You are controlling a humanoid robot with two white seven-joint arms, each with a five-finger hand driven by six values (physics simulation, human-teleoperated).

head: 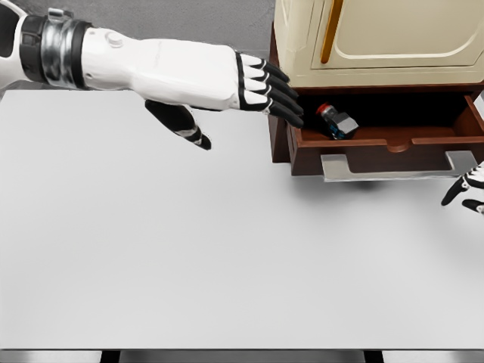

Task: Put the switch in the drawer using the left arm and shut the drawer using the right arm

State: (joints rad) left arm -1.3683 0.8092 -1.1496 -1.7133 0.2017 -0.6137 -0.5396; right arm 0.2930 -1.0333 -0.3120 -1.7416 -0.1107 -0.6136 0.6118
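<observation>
The switch (pixel 336 122), a small grey box with a red button, lies tilted inside the open brown drawer (pixel 386 143) at the upper right. My left hand (pixel 253 89) hovers just left of the drawer's left wall, fingers stretched out and empty, thumb hanging below. At the right edge, only a few fingertips of my right hand (pixel 467 191) show, below and right of the drawer's grey handle (pixel 401 168), spread and holding nothing.
A cream cabinet (pixel 378 38) with a gold handle sits above the drawer. The white table (pixel 189 249) stretches across the view, its front edge near the bottom.
</observation>
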